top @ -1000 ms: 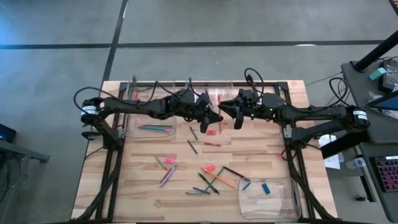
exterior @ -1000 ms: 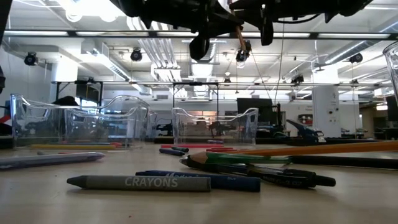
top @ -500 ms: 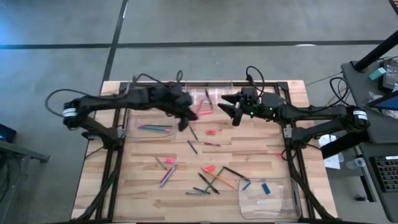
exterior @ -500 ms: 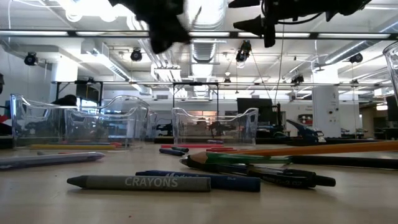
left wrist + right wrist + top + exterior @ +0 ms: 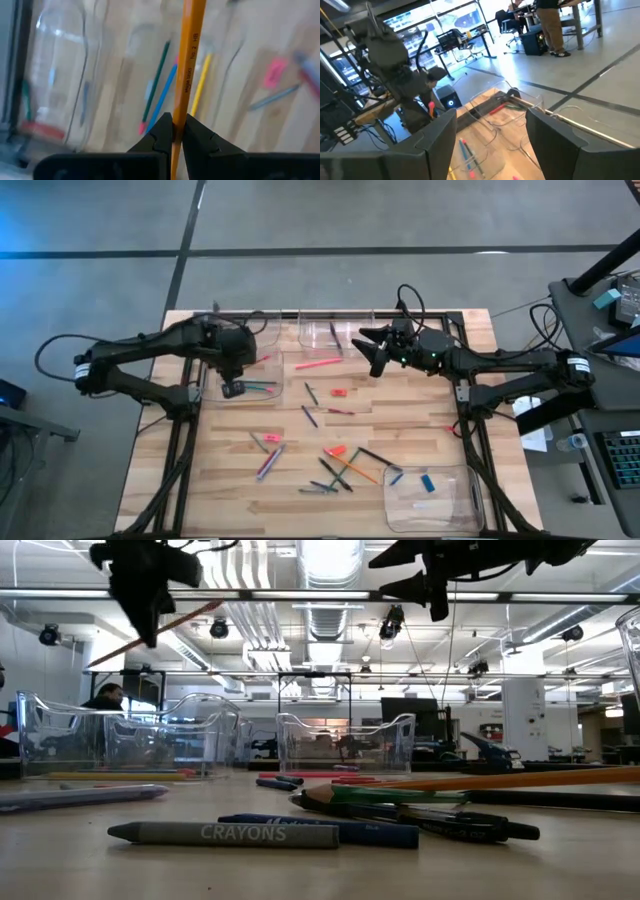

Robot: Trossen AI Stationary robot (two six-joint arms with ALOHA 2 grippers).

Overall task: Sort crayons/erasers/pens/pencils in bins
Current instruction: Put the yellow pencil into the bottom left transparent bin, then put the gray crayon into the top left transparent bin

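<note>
My left gripper [image 5: 232, 386] hangs above the left bin [image 5: 268, 392], shut on an orange pencil [image 5: 190, 55]. In the low view the pencil [image 5: 190, 615] shows as a slanting stick high above the table. That bin holds several coloured sticks. My right gripper [image 5: 372, 352] stands open and empty at the far middle of the table, beside the far bin [image 5: 328, 332]; its fingers [image 5: 437, 135] frame clear bins and sticks on the table, with the room beyond. Loose pens, crayons and pink erasers [image 5: 338, 391] lie on the table's middle. My left gripper pinches the pencil's shaft [image 5: 179, 117] between its two fingers, about midway along as the low view shows it. The fingers point down, across the pencil. The pencil is lifted clear above the bin and tilted, one end higher than the other.
A near-right bin [image 5: 470, 498] holds a blue eraser [image 5: 428, 482]. A pink stick [image 5: 318, 364] lies between the two grippers. A cluster of sticks [image 5: 340, 465] lies near the front middle. A grey crayon [image 5: 225, 833] lies closest in the low view.
The two grippers stood together over the table's middle. My right gripper has opened and drawn back a little toward the far edge. My left gripper has carried the pencil toward the table's left edge and now stands above the left bin.
</note>
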